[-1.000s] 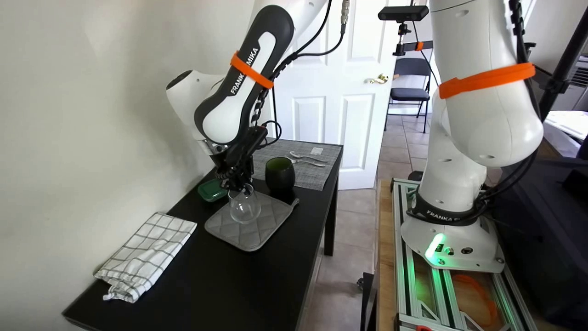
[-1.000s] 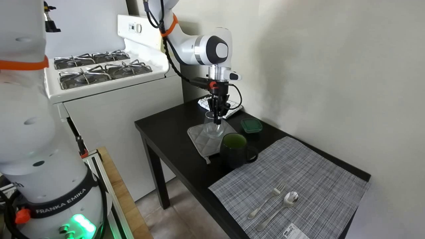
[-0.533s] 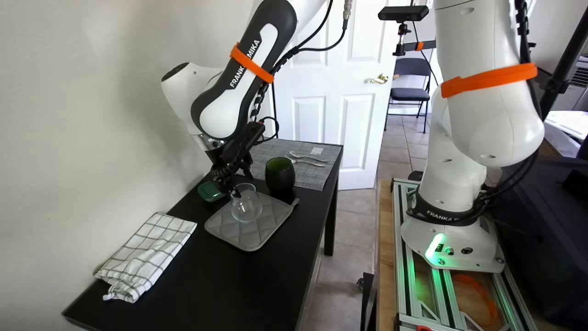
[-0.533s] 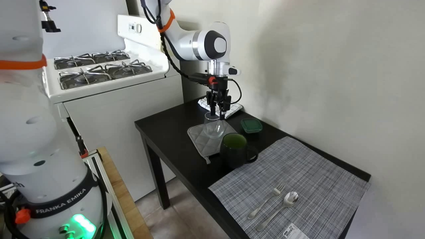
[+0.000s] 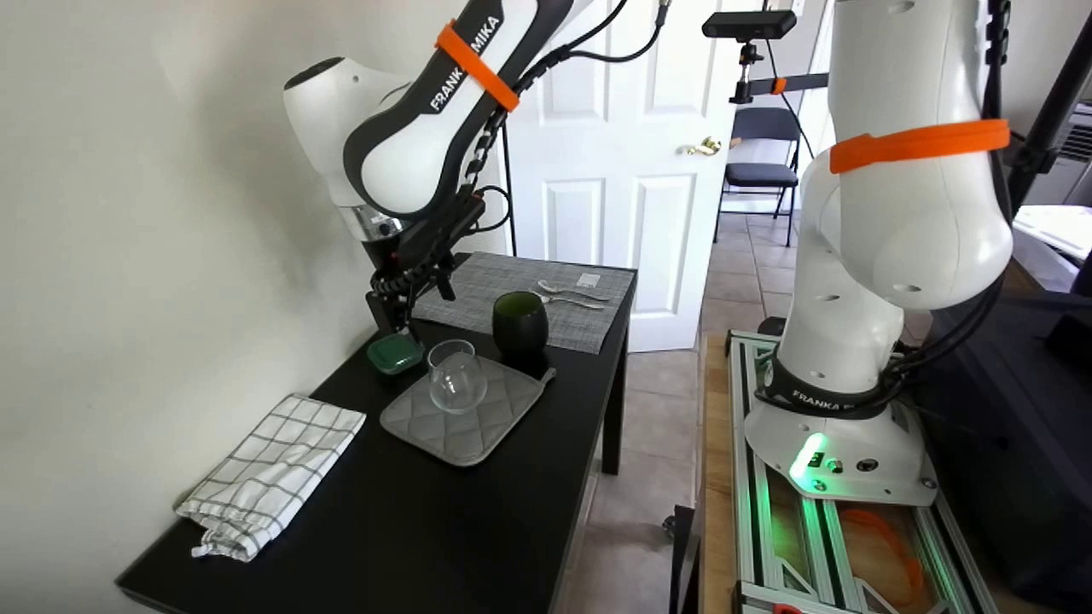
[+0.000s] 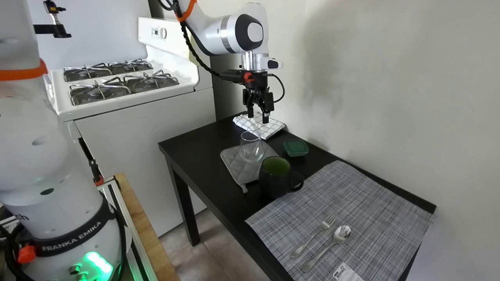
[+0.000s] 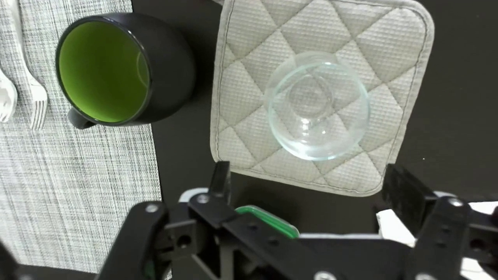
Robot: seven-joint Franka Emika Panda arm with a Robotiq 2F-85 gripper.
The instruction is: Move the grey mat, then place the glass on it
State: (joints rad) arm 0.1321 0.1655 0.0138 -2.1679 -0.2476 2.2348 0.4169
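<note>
The clear, rounded glass (image 5: 457, 381) stands upright on the quilted grey mat (image 5: 452, 442), which lies flat on a black table. Both exterior views show this, with the glass (image 6: 251, 151) near the middle of the mat (image 6: 236, 167). My gripper (image 6: 258, 118) hangs above the tabletop, higher than the glass rim and apart from it. Seen from the wrist, the gripper (image 7: 306, 170) has its fingers spread wide with nothing between them. The whole glass (image 7: 320, 116) shows there, resting on the mat (image 7: 247, 132) beyond the fingertips.
Close beside the mat is a dark mug (image 6: 273, 183) with a green inside. A green lidded container (image 6: 295, 148) sits toward the wall, and a checked towel (image 5: 277, 460) lies farther along. A woven placemat (image 6: 351, 199) carries a fork (image 6: 314, 236) and a spoon (image 6: 332, 246).
The gripper has opened from around the glass rim and risen clear of it, moving up and toward the wall. The glass stays on the mat, having shifted at most slightly.
</note>
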